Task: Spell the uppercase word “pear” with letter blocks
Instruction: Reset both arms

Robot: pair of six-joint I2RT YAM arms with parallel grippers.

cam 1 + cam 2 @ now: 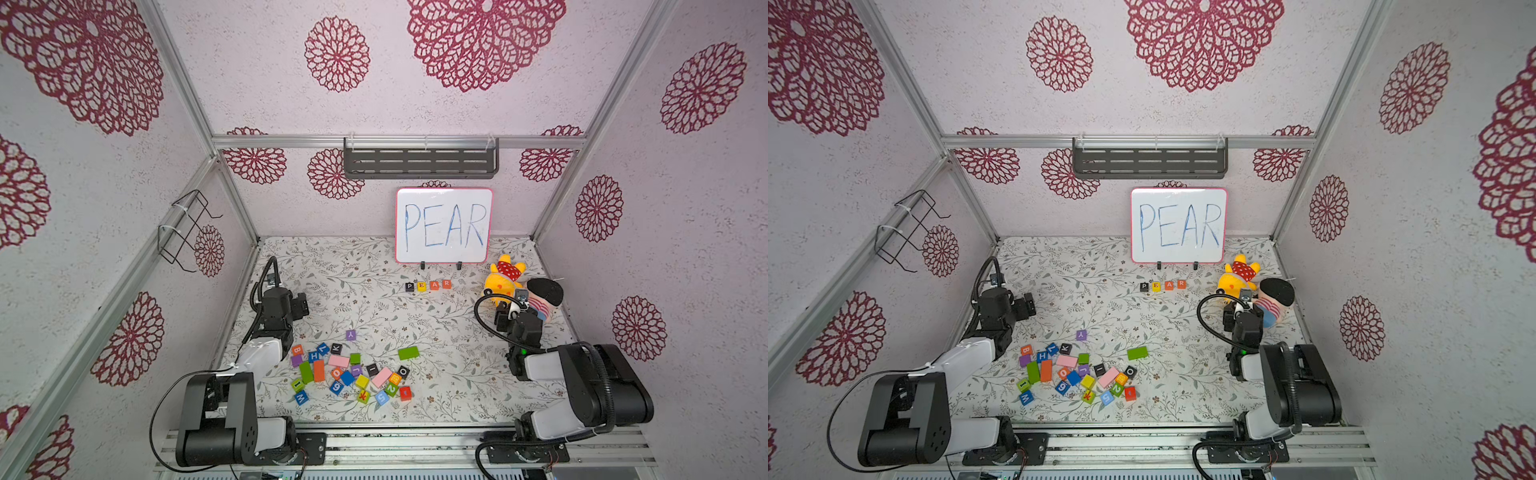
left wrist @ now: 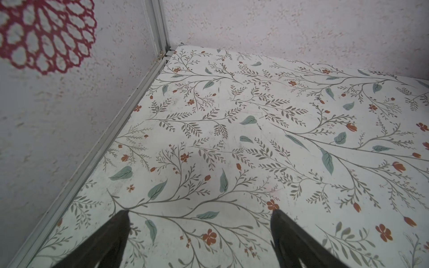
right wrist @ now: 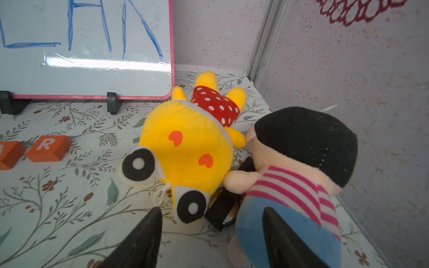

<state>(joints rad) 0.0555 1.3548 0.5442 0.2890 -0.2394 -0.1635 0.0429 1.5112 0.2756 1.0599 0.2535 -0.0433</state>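
The four letter blocks stand in a row in front of the whiteboard and read PEAR in both top views: black P (image 1: 409,286), yellow E (image 1: 421,286), orange-red A (image 1: 434,285), orange-red R (image 1: 446,284). The right wrist view shows the R (image 3: 47,148) and an edge of the A (image 3: 9,154). My left gripper (image 2: 200,212) is open over bare table near the left wall, far from the row. My right gripper (image 3: 212,210) is open at the back right, to the right of the row. It points at the soft toys, one finger in front of the doll's blue leg.
A whiteboard (image 1: 444,226) with PEAR written on it leans at the back. A yellow plush (image 1: 500,282) and a black-hatted doll (image 1: 544,297) lie in the back right corner, a small black object (image 3: 222,208) between them. Several other blocks (image 1: 353,370) are scattered at the front left.
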